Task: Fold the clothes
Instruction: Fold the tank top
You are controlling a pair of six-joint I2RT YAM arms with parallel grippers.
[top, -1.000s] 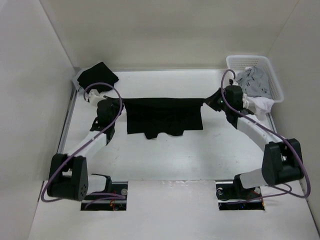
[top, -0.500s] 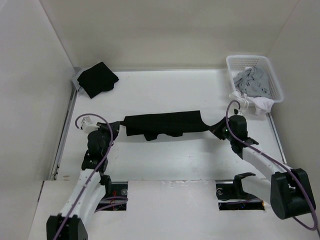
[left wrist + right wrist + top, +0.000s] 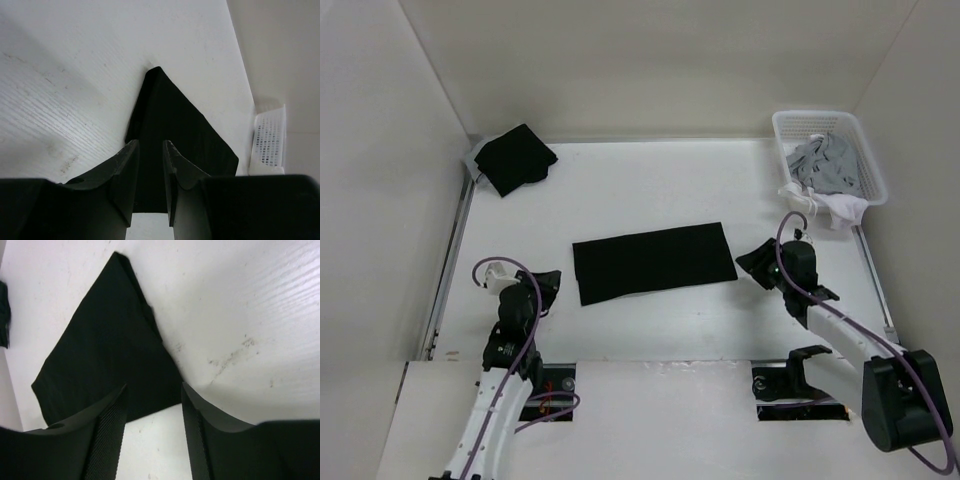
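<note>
Far-left corner: you have a dark folded bundle (image 3: pixel 515 158) lying against the back-left wall, well apart from everything else.
Left gripper: your left gripper (image 3: pixel 550 285) sits low over the table (image 3: pixel 650 180), just beside the near-left corner of the black garment and apart from it. In its wrist view the two fingers (image 3: pixel 125 165) stand slightly parted, with nothing between them; through the slot you see only cloth lying further out.
The clothes: the clothes (image 3: pixel 653 262) lie flat on the middle of the table as one long black rectangle between your two grippers. The strip is a little skewed, so its left end is nearer to you than its right end. Its edges look straight and no part is lifted.
Right gripper: your right gripper (image 3: pixel 748 262) is just beside the right short edge of the garment, not touching it as far as you can tell from above. Its wrist view shows the fingers (image 3: pixel 107 425) spread wide with nothing in the gap, and the cloth's corner lying on the table beyond them.
Far-right corner: a white mesh basket (image 3: pixel 868 150) holds a crumpled grey garment (image 3: pixel 825 160), and a white garment (image 3: pixel 840 208) hangs over its near rim.
</note>
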